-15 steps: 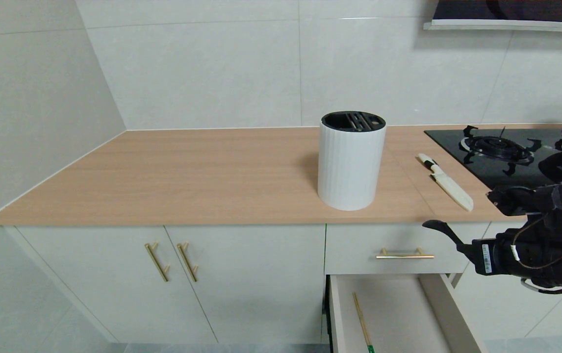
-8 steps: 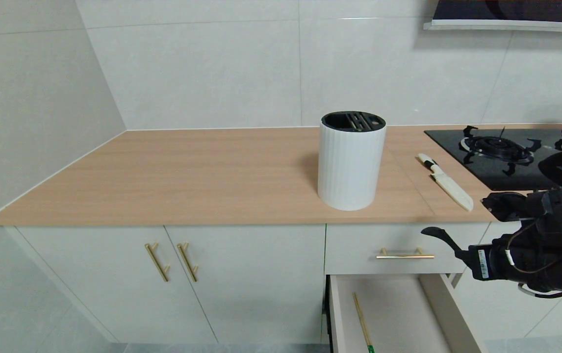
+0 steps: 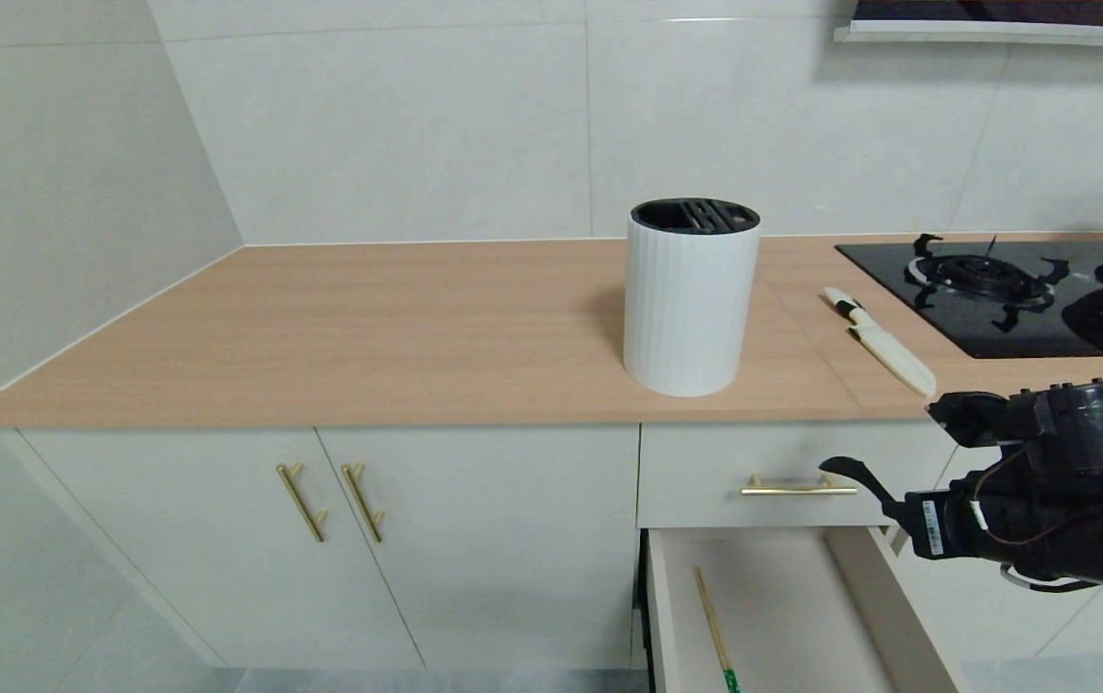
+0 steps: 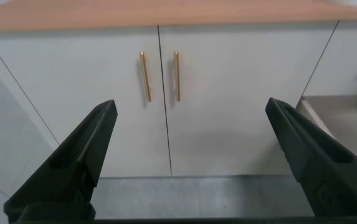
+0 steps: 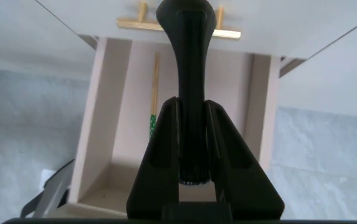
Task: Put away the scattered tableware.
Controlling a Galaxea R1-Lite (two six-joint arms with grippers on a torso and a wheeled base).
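Observation:
My right gripper [image 3: 910, 510] is shut on a black utensil [image 3: 855, 475], held in front of the counter's edge above the open drawer [image 3: 874, 602]. In the right wrist view the utensil's handle [image 5: 190, 74] sits clamped between the fingers [image 5: 164, 134], pointing over the drawer [image 5: 94, 130], where a pair of chopsticks [image 5: 154, 93] lies. The chopsticks [image 3: 713, 630] lie along the drawer's left side. A white knife [image 3: 879, 343] lies on the counter to the right of a white ribbed holder [image 3: 689, 303]. My left gripper [image 4: 190, 109] is open, facing the cabinet doors [image 4: 159, 93].
A black gas stove [image 3: 994, 289] takes up the counter's right end. A closed drawer with a gold handle [image 3: 797, 489] sits just above the open one. The wooden counter [image 3: 369, 337] stretches bare to the left, up to the tiled wall.
The head camera has tilted a little, shifting the whole picture. My right gripper has sunk slightly with the black utensil in it.

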